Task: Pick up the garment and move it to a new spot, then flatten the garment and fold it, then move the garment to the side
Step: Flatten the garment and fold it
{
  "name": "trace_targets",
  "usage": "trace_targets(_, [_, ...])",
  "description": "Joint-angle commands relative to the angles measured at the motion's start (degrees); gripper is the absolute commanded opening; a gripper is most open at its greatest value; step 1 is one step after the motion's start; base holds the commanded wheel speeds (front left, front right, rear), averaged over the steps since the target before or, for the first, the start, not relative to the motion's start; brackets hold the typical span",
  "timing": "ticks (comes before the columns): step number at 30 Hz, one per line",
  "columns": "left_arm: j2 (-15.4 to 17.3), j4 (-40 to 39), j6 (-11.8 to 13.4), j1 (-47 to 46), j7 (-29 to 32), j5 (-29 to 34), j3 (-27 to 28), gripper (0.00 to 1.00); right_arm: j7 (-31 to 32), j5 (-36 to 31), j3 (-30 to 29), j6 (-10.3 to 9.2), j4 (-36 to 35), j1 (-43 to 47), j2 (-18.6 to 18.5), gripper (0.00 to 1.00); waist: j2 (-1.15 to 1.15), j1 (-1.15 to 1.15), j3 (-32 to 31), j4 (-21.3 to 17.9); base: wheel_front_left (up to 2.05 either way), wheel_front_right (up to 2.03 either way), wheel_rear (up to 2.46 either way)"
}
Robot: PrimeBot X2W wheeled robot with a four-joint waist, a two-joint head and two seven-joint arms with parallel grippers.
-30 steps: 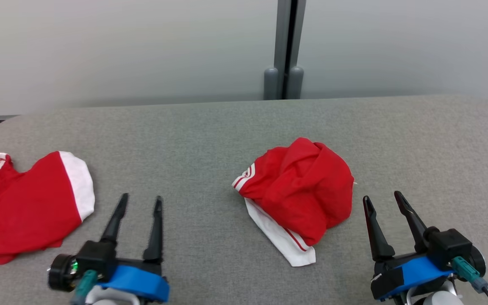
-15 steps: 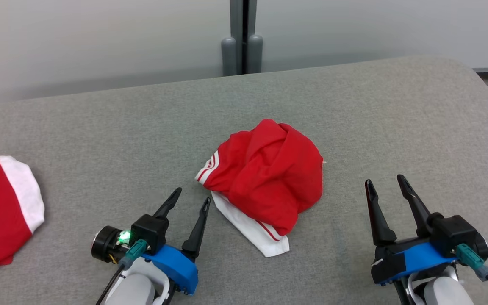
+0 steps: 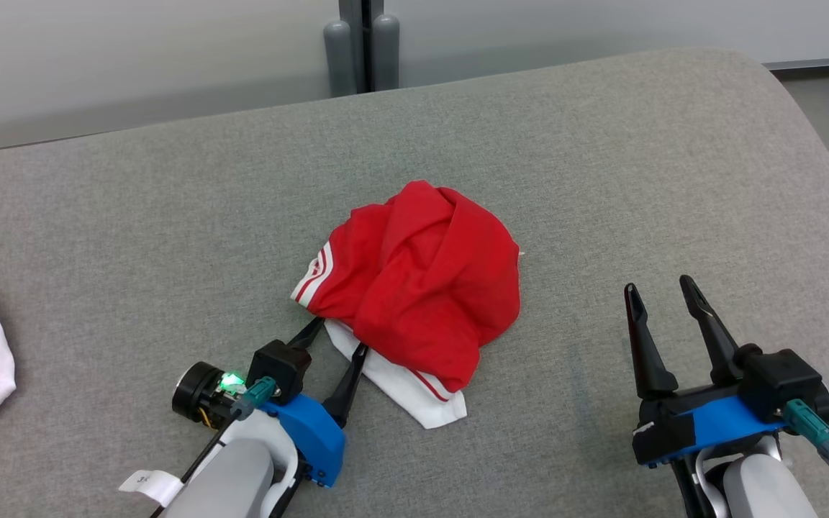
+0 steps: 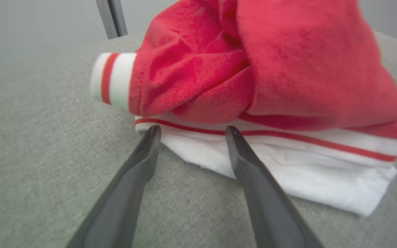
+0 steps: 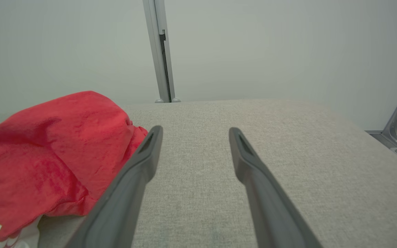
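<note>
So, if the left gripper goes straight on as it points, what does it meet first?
Most likely the garment: the left gripper has its open fingers just at the white, red-striped hem, though depth is unclear.

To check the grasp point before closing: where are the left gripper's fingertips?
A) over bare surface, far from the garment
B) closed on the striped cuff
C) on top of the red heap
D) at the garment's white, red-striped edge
D: the left gripper is open, tips at the white striped edge of the garment.
</note>
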Motion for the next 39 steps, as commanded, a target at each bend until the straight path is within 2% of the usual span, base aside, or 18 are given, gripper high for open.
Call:
trace_targets(1, [0.3, 1.4, -0.1, -1.2, -0.1, -0.2, -1.0, 1.00, -0.2, 0.4, 0.0, 0.03, -0.3, -0.6, -0.2, 1.00, 0.00, -0.01, 0.2, -0.2, 0.00, 0.00, 0.00])
trace_targets(9, [-0.4, 9.2, -0.1, -5.1, 2.2, -1.4, -7.9, 0.98, -0.2, 0.3, -0.2, 0.03, -0.1, -1.0, -0.2, 1.00, 0.00, -0.01, 0.2, -0.9, 0.00, 0.00, 0.00])
trace_targets(10, [-0.6, 10.1, -0.1, -5.5, 2.6, -1.6, -8.8, 0.53, -0.2, 0.2, -0.3, 0.03, -0.1, -1.0, -0.2, 1.00, 0.00, -0.01, 0.1, -0.9, 0.00, 0.00, 0.00])
trace_targets(11, [-0.8, 10.9, -0.1, -5.7, 3.2, -2.0, -9.5, 0.16, -0.2, 0.1, -0.4, 0.03, -0.1, -0.9, -0.2, 1.00, 0.00, -0.01, -0.1, -0.8, 0.00, 0.00, 0.00])
trace_targets(12, [-1.0, 11.5, -0.1, -5.8, 3.4, -2.6, -10.0, 0.00, -0.2, 0.0, -0.5, 0.03, -0.1, -0.8, -0.2, 1.00, 0.00, -0.01, -0.3, -0.7, 0.00, 0.00, 0.00])
trace_targets(17, [-1.3, 12.6, -0.1, -7.3, 2.0, -5.1, -10.9, 0.00, -0.2, -0.2, -0.7, 0.03, -0.4, 0.0, -0.2, 1.00, 0.00, -0.01, -1.1, 0.5, 0.00, 0.00, 0.00])
trace_targets(22, [-1.0, 11.1, 0.1, -7.8, 0.2, -7.3, -8.9, 0.00, -0.2, -0.5, -1.0, 0.03, -0.3, 0.9, -0.2, 1.00, 0.00, -0.01, -2.5, 2.6, 0.00, 0.00, 0.00])
trace_targets(25, [0.0, 8.6, 1.2, -6.3, -0.1, -8.1, -6.7, 0.00, -0.2, -0.7, -1.1, 0.03, -0.2, 1.5, -0.2, 1.00, 0.00, -0.01, -3.6, 4.2, 0.00, 0.00, 0.00])
trace_targets(30, [3.2, -0.3, 4.0, -1.7, -0.2, -8.4, -1.2, 0.00, -0.2, -0.8, -1.2, 0.03, 0.1, 2.2, -0.2, 1.00, 0.00, -0.01, -5.1, 7.3, 0.00, 0.00, 0.00])
trace_targets(39, [8.0, -13.3, 9.2, 12.0, -0.2, -9.8, 6.8, 0.00, -0.2, -0.4, -1.3, 0.03, 1.0, 3.1, -0.3, 1.00, 0.00, -0.01, -7.3, 11.9, 0.00, 0.00, 0.00])
